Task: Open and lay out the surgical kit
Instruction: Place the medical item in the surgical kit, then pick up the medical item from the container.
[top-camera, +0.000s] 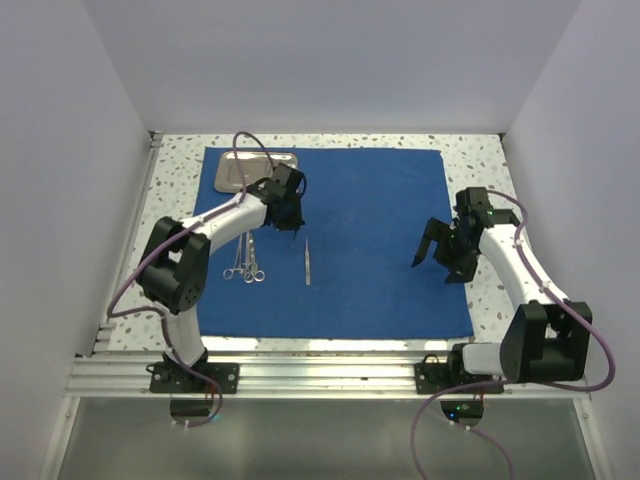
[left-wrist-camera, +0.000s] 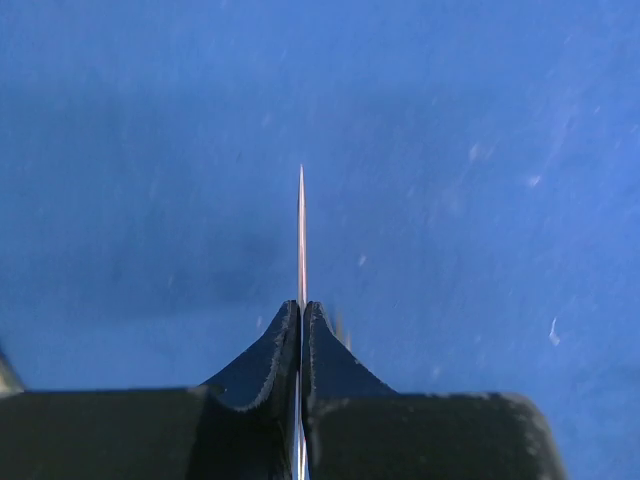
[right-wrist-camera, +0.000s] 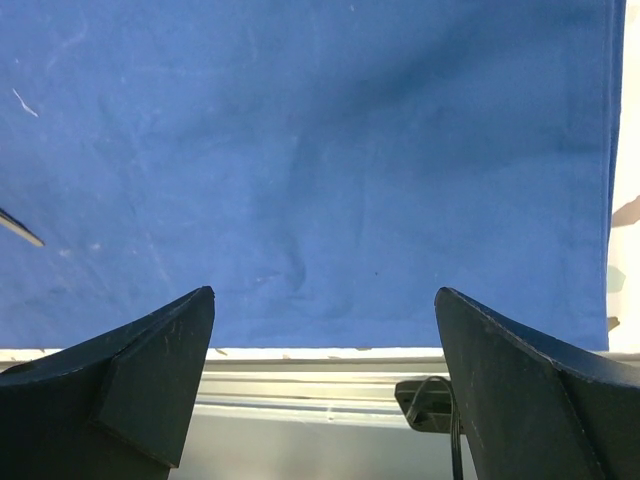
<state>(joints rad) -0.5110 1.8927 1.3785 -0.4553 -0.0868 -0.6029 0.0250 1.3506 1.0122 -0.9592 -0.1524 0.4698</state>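
The royal-blue cloth wrap (top-camera: 370, 220) lies spread flat as a large sheet. The shiny steel tray (top-camera: 240, 170) sits on its far left corner, partly behind my left arm. Several ring-handled instruments, scissors and forceps (top-camera: 247, 262), lie side by side on the cloth at the left. My left gripper (top-camera: 291, 226) is shut on thin silver tweezers (top-camera: 307, 262), which point toward the far edge; in the left wrist view the gripper (left-wrist-camera: 301, 305) pinches the tweezers (left-wrist-camera: 301, 230) edge-on, low over the cloth (left-wrist-camera: 480, 150). My right gripper (top-camera: 440, 258) is open and empty above the cloth's right part (right-wrist-camera: 330, 150).
The speckled tabletop (top-camera: 480, 160) shows around the cloth. The aluminium rail (top-camera: 320, 375) runs along the near edge and also shows in the right wrist view (right-wrist-camera: 300, 385). A silver instrument tip (right-wrist-camera: 20, 228) shows at the left edge of the right wrist view.
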